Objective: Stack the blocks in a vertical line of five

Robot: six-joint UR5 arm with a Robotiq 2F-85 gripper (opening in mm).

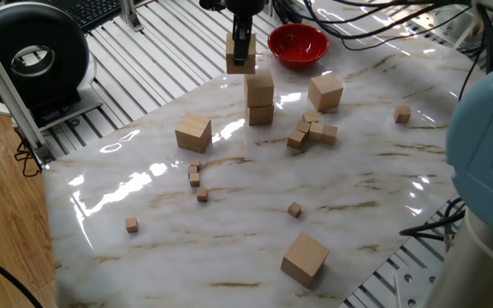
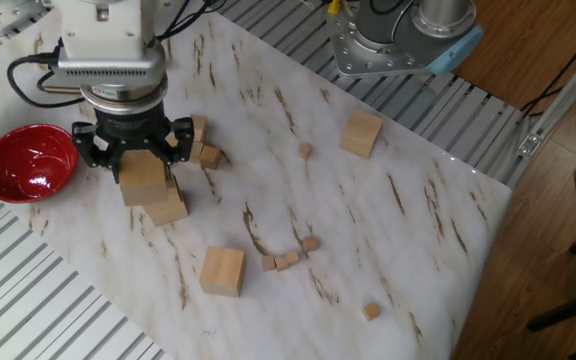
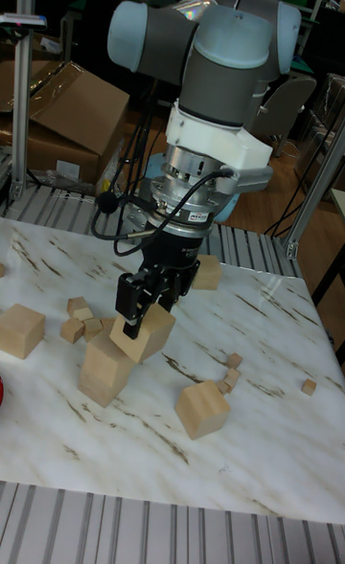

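The scene is brightly and evenly lit from overhead, and white glare streaks are thrown across the glossy tabletop (image 1: 255,214), strongest well apart from the tool (image 1: 240,53). Only soft, short shadows are cast. The background behind the tool is left dim in the tall fixed view, and slight softness is seen throughout
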